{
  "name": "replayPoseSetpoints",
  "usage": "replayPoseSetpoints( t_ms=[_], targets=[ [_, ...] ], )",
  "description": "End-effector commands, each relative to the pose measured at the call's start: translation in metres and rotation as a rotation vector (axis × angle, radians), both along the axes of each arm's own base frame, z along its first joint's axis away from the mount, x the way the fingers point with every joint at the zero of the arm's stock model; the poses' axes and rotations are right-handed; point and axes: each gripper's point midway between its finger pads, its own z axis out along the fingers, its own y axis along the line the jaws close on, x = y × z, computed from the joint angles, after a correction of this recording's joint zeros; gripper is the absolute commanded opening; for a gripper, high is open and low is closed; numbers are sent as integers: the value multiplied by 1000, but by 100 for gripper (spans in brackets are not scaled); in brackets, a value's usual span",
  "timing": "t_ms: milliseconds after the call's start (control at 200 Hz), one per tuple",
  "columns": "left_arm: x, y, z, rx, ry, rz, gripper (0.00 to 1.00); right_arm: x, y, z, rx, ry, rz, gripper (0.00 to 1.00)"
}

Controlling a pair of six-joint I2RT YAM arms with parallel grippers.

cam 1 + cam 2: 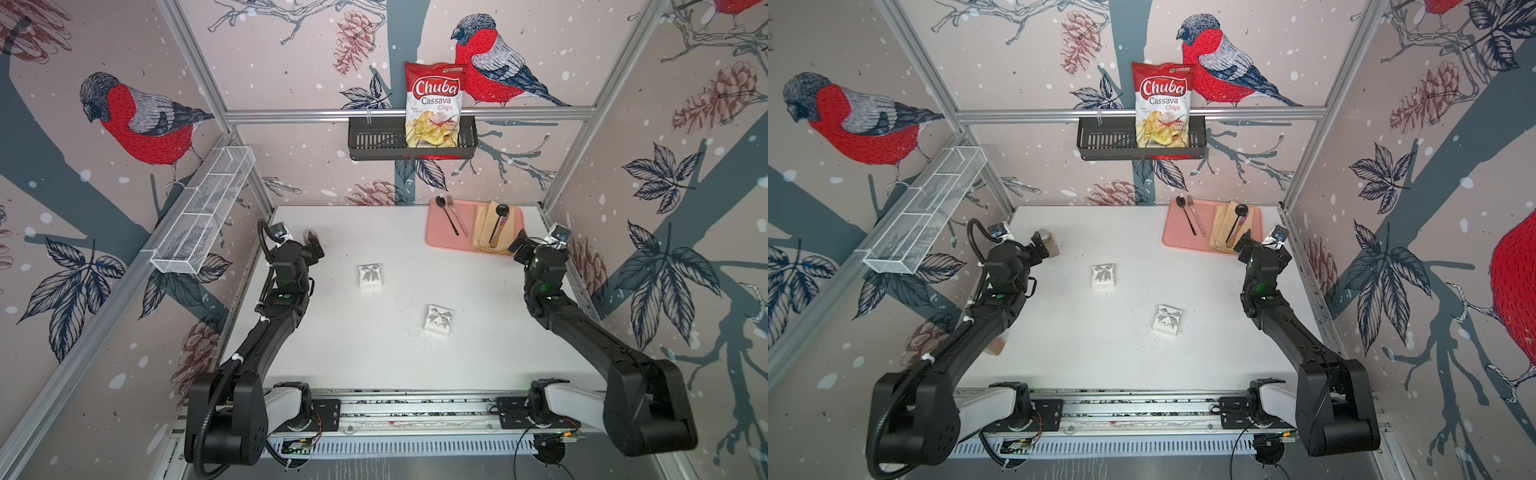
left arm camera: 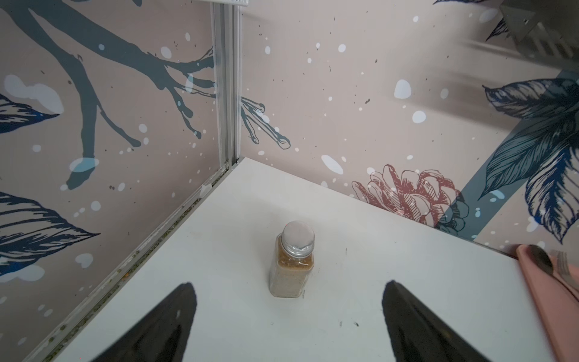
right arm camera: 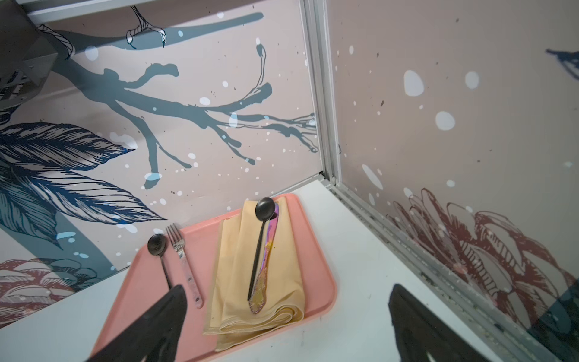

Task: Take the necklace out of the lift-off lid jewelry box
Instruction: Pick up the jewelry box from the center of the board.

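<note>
Nearest the arm bases, the nearer box (image 1: 438, 319), white with a bow printed on its lid, lies flat on the white table (image 1: 374, 361). It sits roughly midway between the two arms, with dark specks scattered around it. Farther back and toward the left arm lies the farther box (image 1: 369, 276), which looks the same. Both have their lids on (so the necklace is hidden, and I cannot tell which box holds it). Neither box is touched.

Beyond the farther box, on the left side, the left gripper (image 2: 289, 283) hangs with its jaws wide apart and empty. It faces a spice jar (image 2: 293, 266) standing upright near the far left corner. On the right side, the right gripper (image 3: 288, 286) is spread just as wide, also empty, by the near right corner of a pink tray (image 3: 141, 282). The tray carries a black spoon (image 3: 158, 246), a fork (image 3: 181, 250) and a folded yellow napkin (image 3: 232, 250). A long black spoon (image 3: 264, 208) and a knife (image 3: 260, 294) lie on the napkin.

On the back wall, a black basket (image 1: 370, 139) holds a bag of chips (image 1: 434, 104).
</note>
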Motion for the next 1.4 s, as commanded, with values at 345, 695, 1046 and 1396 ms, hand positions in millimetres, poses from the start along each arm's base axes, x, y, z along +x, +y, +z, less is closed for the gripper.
replayPoseSetpoints(
  t_ms=[345,695,1046,1396],
  targets=[
    [-96,-140,-82,-250,303,-549,62,-107,203,-98,214,720,457,87],
    [-156,-221,-161,-282,457,-709,58,-190,267,-148,166,1041,503,100],
    [-162,-264,-152,-236,378,-943,57,-198,259,-174,151,1125,431,100],
    [-163,-284,-149,-74,361,-1030,58,-184,258,-182,131,1132,410,99]
  ],
)
